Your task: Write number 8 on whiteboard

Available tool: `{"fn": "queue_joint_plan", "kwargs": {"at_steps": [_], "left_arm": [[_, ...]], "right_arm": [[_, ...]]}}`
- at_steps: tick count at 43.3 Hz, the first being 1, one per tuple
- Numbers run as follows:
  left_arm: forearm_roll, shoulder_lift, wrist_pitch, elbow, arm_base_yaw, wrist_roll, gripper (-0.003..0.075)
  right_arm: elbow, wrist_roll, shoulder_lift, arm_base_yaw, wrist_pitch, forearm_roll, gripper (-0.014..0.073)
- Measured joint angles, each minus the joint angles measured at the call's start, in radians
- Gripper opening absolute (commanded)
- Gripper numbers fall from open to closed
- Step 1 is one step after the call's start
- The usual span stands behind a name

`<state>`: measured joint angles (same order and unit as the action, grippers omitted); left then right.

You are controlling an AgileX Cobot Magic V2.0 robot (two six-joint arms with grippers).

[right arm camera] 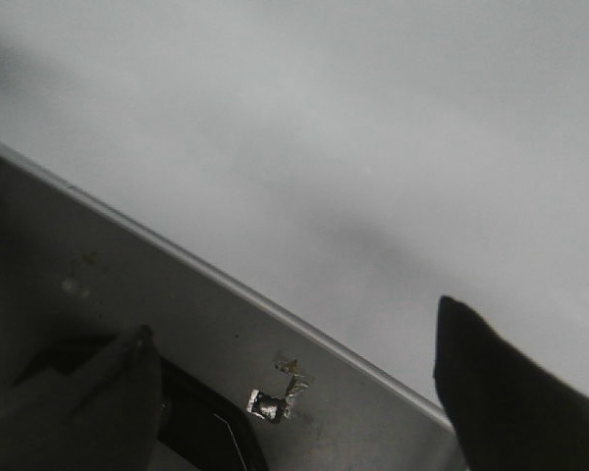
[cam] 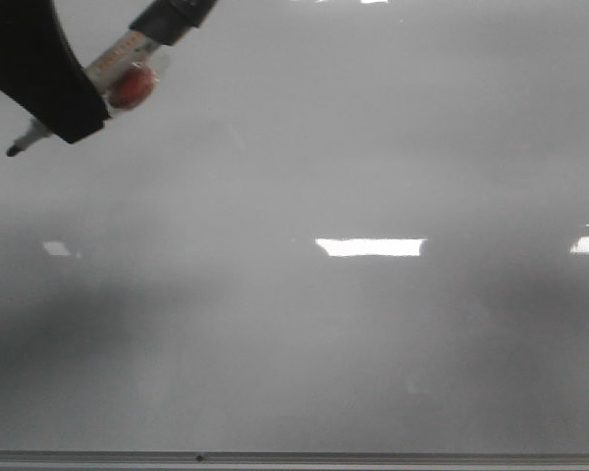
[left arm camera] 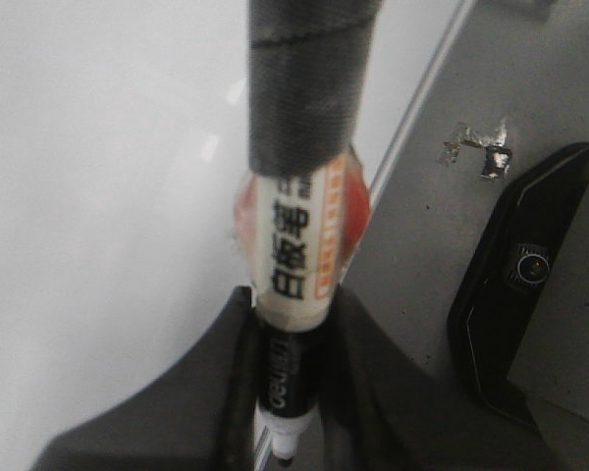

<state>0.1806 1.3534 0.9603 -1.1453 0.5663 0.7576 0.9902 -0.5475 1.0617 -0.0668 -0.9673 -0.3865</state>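
Note:
The whiteboard [cam: 373, 147] fills the front view, pale grey and glossy, with bright reflections and a grey bottom rail [cam: 373, 457]. No number 8 shows on it in any view. My left gripper [cam: 74, 98] is at the board's upper left, shut on a black whiteboard marker [cam: 128, 54] with a white label and grey tape on its rear end. The marker tip [cam: 13, 150] points down-left, clear of the board. In the left wrist view the gripper [left arm camera: 290, 392] clamps the marker [left arm camera: 299, 255]. My right gripper [right arm camera: 294, 392] is open and empty beside the board's edge [right arm camera: 373, 128].
Past the board's rail lies a grey table surface with a crumpled foil scrap [left arm camera: 479, 147], which also shows in the right wrist view [right arm camera: 275, 392]. A black device with a small lens [left arm camera: 530, 285] lies next to it.

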Motion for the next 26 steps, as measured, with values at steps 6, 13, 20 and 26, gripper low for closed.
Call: {"fn": "queue_joint_plan", "kwargs": {"at_steps": [6, 13, 20, 26], "left_arm": [[0.003, 0.011, -0.002, 0.000, 0.109, 0.034, -0.0020], [0.003, 0.013, -0.002, 0.000, 0.198, 0.040, -0.0020], [0.003, 0.013, -0.002, 0.000, 0.260, 0.040, -0.0020], [0.003, 0.013, -0.002, 0.000, 0.294, 0.040, -0.0021]], "right_arm": [[0.006, -0.244, 0.038, -0.117, -0.015, -0.098, 0.0594], [0.035, -0.355, 0.064, -0.308, -0.027, -0.130, 0.0594], [0.088, -0.374, 0.106, -0.468, -0.034, -0.139, 0.0594], [0.107, -0.376, 0.151, -0.546, -0.022, -0.143, 0.0586]]}}
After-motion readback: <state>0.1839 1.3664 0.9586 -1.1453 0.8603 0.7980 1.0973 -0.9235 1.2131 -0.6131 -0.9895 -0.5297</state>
